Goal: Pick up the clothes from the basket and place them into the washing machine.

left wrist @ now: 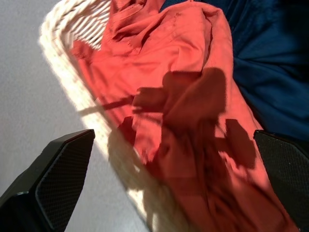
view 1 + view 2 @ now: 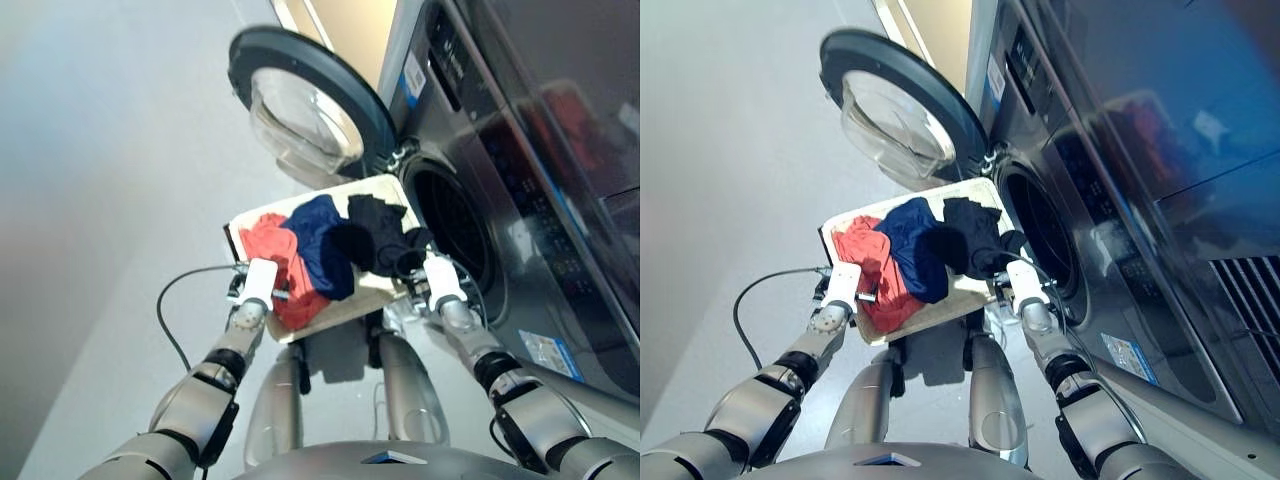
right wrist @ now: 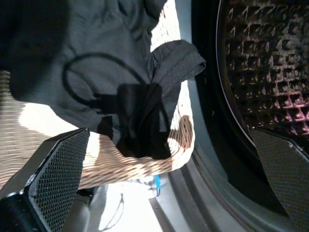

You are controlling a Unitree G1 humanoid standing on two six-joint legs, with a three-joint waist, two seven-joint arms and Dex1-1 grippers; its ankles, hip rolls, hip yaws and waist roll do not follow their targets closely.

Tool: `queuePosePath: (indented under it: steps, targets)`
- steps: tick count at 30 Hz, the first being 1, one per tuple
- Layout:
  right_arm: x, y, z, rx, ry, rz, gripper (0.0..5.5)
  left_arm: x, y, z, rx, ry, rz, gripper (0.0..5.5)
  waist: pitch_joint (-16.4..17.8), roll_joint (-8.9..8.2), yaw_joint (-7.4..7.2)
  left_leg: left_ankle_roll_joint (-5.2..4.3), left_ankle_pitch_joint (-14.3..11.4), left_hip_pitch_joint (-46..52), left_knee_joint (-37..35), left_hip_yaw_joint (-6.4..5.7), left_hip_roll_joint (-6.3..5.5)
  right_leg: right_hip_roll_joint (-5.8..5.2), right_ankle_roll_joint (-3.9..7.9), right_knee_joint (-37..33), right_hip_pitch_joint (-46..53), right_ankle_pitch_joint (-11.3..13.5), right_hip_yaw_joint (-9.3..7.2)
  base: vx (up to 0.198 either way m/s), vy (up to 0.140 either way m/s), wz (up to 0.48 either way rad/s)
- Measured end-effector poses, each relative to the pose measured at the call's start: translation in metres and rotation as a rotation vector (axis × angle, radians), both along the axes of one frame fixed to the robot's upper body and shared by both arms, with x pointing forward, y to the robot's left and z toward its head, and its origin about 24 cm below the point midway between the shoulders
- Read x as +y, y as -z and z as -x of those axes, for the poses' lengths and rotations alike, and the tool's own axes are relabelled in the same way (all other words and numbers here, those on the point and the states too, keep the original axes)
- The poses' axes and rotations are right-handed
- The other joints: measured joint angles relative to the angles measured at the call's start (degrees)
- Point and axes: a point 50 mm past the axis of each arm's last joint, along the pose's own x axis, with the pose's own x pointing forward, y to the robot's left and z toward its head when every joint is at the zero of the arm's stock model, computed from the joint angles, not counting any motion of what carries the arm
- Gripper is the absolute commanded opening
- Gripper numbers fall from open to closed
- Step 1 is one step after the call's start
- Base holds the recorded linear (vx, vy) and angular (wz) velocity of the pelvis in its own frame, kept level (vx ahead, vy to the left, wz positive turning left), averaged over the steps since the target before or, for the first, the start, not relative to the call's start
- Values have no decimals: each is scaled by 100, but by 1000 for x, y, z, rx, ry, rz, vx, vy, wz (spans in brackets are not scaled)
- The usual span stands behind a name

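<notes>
The cream wicker basket (image 2: pixel 376 286) sits low in front of the washing machine (image 2: pixel 455 232), whose round opening shows the steel drum (image 3: pixel 260 63). Three clothes lie in the basket: an orange-red one (image 2: pixel 272 250) on the left, a navy one (image 2: pixel 322 245) in the middle and a black one (image 2: pixel 385 232) on the right, draping over the rim beside the opening. My left gripper (image 2: pixel 262 275) hovers open over the orange-red garment (image 1: pixel 183 72) at the basket's near rim, holding nothing. My right gripper (image 2: pixel 432 272) is open and empty at the basket's right corner, next to the black garment (image 3: pixel 96 58).
The washer's glass door (image 2: pixel 310 105) stands swung open to the left behind the basket. A dark-fronted unit (image 2: pixel 560 90) is stacked above the washer. A black cable (image 2: pixel 172 300) loops over the grey floor left of my left arm.
</notes>
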Motion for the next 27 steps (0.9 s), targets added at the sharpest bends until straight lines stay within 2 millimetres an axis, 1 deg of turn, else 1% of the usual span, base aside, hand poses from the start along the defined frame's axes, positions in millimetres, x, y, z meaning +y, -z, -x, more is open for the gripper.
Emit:
queuePosePath:
  steps: [1,2,6,8,9,10,12,13,14,16,17,20,22,24,25,26,27]
  targets:
    - [2,-7,-5,-22,-2,-4,550,1,-7,-6,-23,-1,-6,550,98,-14,-16,-3,-10,-81,83,1,1,-6,-3,56,-66,2,4,-54,26,71]
    - [4,-13,-11,-42,-6,-9,550,2,-14,-11,-43,3,-20,550,168,-15,-63,4,-50,-191,208,0,6,-12,-1,137,-152,-2,11,0,0,0]
    - [11,-38,-27,-133,-16,-28,550,11,-41,-29,-119,-8,-62,550,286,-52,-126,43,-277,-830,864,55,25,7,6,451,-683,-33,158,-14,11,-29]
    - [16,-48,-32,-171,-26,-49,550,17,-49,-33,-140,-15,-87,550,309,-56,-163,56,-379,-1129,1183,72,55,24,6,596,-920,-34,199,0,0,0]
    - [19,-52,-33,-186,-35,-52,550,20,-52,-34,-146,-16,-101,550,327,-69,-171,80,-442,-1253,1323,101,71,39,8,627,-1034,-35,244,-18,40,-197]
    - [21,-55,-35,-197,-47,-50,550,24,-55,-36,-153,-22,-114,550,332,-75,-180,98,-484,-1393,1445,143,100,63,27,658,-1153,-34,291,-22,32,-199]
    - [25,-61,-37,-220,-59,-54,550,30,-60,-38,-166,-41,-127,550,337,-78,-239,122,-509,-1630,1596,181,108,76,64,716,-1378,-3,350,65,28,-157]
    - [26,-61,-37,-228,-66,-54,550,32,-62,-38,-168,-46,-132,550,338,-78,-235,115,-553,-1728,1667,190,146,116,51,697,-1441,8,366,71,31,-172]
    - [27,-61,-37,-227,-69,-56,550,34,-62,-38,-167,-50,-132,550,341,-84,-234,125,-578,-1794,1743,201,179,150,67,685,-1484,45,384,-10,29,-202]
    - [30,-63,-37,-240,-75,-70,550,35,-63,-39,-168,-62,-119,550,340,-90,-238,120,-625,-1913,1836,201,208,184,62,689,-1586,67,420,-1,16,-94]
    - [31,-67,-38,-257,-80,-80,550,36,-66,-40,-176,-68,-111,550,339,-91,-238,119,-628,-1984,1858,202,204,186,52,688,-1656,75,435,0,0,0]
    - [35,-73,-38,-280,-90,-104,550,37,-76,-45,-206,-79,-90,550,338,-93,-243,107,-653,-2283,2006,172,226,226,79,705,-1907,129,445,0,0,0]
    - [37,-78,-41,-293,-101,-118,550,39,-83,-48,-226,-91,-69,550,337,-93,-236,121,-698,-2487,2147,173,265,268,50,727,-2065,191,461,0,0,0]
    - [38,-82,-42,-301,-104,-129,550,38,-89,-51,-251,-91,-35,550,337,-93,-232,139,-743,-2610,2261,180,269,270,62,815,-2162,190,483,0,0,0]
    - [40,-82,-42,-300,-116,-124,550,39,-89,-51,-249,-93,-23,483,336,-95,-234,144,-774,-2638,2332,181,276,273,73,849,-2184,182,494,0,0,0]
    - [41,-82,-42,-299,-126,-121,550,38,-89,-51,-250,-88,-22,446,336,-95,-234,152,-794,-2653,2387,183,277,272,84,864,-2198,173,505,0,0,0]
    - [43,-83,-43,-300,-138,-120,550,38,-90,-52,-248,-82,-7,244,325,-101,-235,155,-822,-2679,2440,183,278,273,126,912,-2227,139,519,0,0,0]
